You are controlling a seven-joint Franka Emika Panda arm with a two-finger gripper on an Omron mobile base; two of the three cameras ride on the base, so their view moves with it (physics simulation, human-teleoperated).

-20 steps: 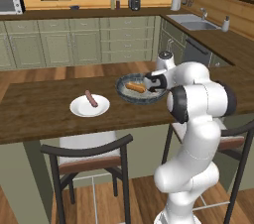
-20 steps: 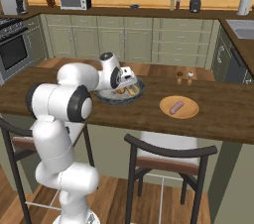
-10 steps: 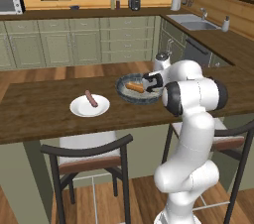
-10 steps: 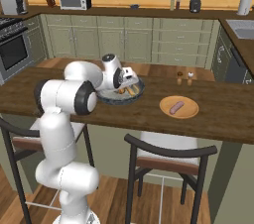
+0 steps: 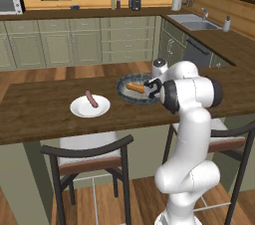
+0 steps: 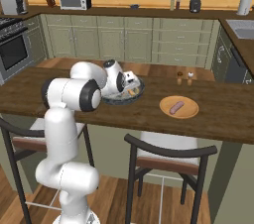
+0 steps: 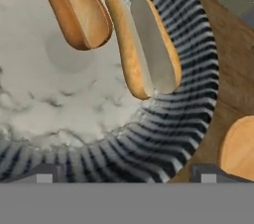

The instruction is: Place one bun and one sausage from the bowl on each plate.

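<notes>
Glossy white rounded arm segments [image 5: 191, 119], dark grey joint rings, small dark pincer [image 5: 149, 88]

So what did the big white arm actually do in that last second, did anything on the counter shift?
The white arm folded in, bringing its gripper lower and closer over the wide dark grey-blue bowl with the golden-orange buns. It has taken hold of nothing. The buns lie where they were, and one thin reddish-brown sausage rests on the white plate, another on the orange-tan plate, as before.
</notes>
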